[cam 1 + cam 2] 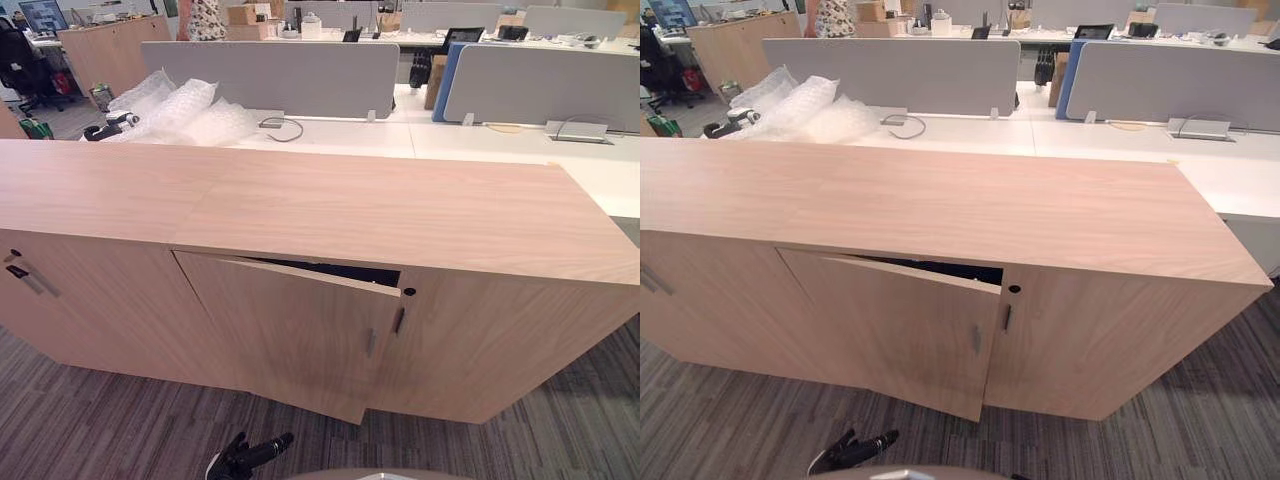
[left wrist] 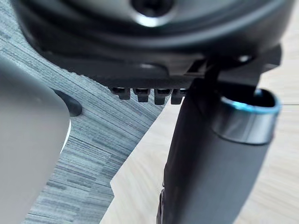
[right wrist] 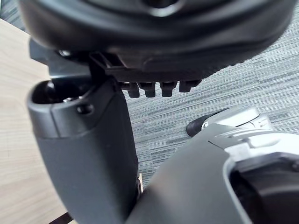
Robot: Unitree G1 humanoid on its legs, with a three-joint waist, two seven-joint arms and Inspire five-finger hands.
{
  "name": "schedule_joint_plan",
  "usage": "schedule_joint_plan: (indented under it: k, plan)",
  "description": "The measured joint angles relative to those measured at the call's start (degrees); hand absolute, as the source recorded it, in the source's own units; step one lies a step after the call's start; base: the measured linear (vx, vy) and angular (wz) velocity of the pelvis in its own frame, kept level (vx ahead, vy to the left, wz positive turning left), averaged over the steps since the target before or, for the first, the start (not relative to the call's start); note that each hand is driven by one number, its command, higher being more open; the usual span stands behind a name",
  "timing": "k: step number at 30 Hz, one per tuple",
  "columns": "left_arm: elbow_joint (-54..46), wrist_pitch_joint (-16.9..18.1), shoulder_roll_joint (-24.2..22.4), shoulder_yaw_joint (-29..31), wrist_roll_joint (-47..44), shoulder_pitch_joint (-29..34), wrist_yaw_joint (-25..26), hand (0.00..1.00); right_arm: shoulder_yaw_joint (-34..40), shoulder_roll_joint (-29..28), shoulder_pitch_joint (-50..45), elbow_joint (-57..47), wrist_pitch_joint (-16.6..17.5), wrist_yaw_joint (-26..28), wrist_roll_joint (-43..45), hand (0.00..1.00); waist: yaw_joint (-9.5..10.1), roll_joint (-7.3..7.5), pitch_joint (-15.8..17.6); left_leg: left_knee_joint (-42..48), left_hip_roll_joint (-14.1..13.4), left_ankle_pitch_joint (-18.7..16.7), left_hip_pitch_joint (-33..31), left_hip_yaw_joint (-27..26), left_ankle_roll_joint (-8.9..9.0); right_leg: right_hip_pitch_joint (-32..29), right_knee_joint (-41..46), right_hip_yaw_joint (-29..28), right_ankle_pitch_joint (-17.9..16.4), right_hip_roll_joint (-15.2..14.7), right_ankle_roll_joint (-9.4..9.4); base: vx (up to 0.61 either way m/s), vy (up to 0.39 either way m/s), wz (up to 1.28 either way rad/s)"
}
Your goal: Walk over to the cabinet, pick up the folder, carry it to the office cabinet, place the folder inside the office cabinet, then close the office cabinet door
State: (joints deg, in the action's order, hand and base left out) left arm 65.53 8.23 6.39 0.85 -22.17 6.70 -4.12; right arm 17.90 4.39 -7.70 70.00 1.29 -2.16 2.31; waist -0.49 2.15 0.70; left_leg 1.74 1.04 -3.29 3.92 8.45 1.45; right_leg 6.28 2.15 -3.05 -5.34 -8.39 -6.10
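The office cabinet (image 1: 420, 210) door (image 1: 290, 335) stands ajar, the folder presumably hidden inside. The left robot hand (image 1: 250, 455), at 6 o'clock, and the right robot hand (image 3: 84, 154) hang relaxed and empty. A flat push near the handle (image 1: 369, 342) should shut it squarely.

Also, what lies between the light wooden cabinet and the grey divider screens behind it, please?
A white desktop bearing crumpled clear bubble wrap and a looped grey cable, in both eye views.
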Motion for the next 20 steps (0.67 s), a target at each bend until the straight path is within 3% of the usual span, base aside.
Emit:
schedule_joint_plan:
  k: [20]
  plan:
    - [0.06,-0.83,-0.21,0.83,4.70,-0.83,1.23,1.00,-1.66,-0.01,0.53,-0.07,-0.57,-0.05,0.02,1.00,-0.15,-0.01,0.09,-0.47,-0.68,-0.65,0.03,-1.40,0.26,-0.24,-1.32,-0.74,0.62,0.40,-0.01,0.01,-0.009,-0.03]
